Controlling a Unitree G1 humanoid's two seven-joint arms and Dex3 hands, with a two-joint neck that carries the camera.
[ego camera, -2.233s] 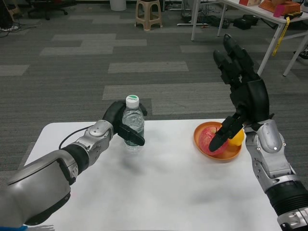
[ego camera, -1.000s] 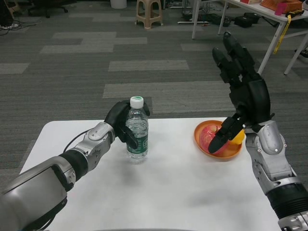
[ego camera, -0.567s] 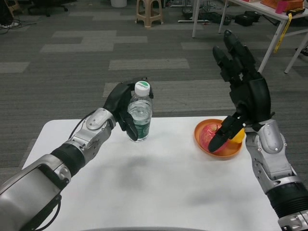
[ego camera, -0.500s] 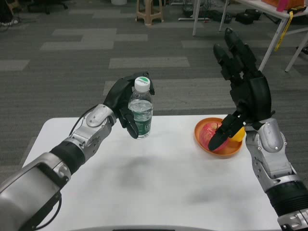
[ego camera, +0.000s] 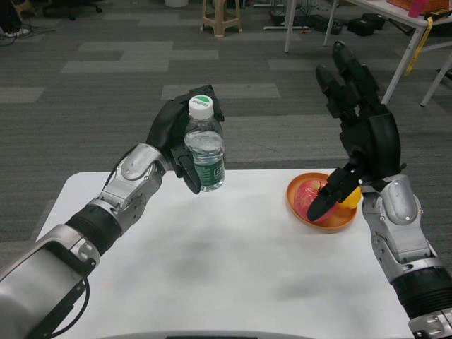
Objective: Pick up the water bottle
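— Where's the clear plastic water bottle with the white cap and green label?

— Up in the air, clear of the white worktop, over its far edge. The black left hand holds it, fingers wrapped round the body from behind and the thumb across the front near the label. It stands nearly upright, the cap tipped a little to the left.

— And the arm?

— The silver left forearm reaches forward and up from the lower left corner, wrist raised.

— The other hand?

— The black right hand is lifted on the right, palm turned inward, fingers spread and pointing up, gripping nothing. Its thumb hangs down over the round orange plate, which sits near the worktop's far right edge with a pink fruit and a yellow one in it; whether the thumb touches them I cannot tell.
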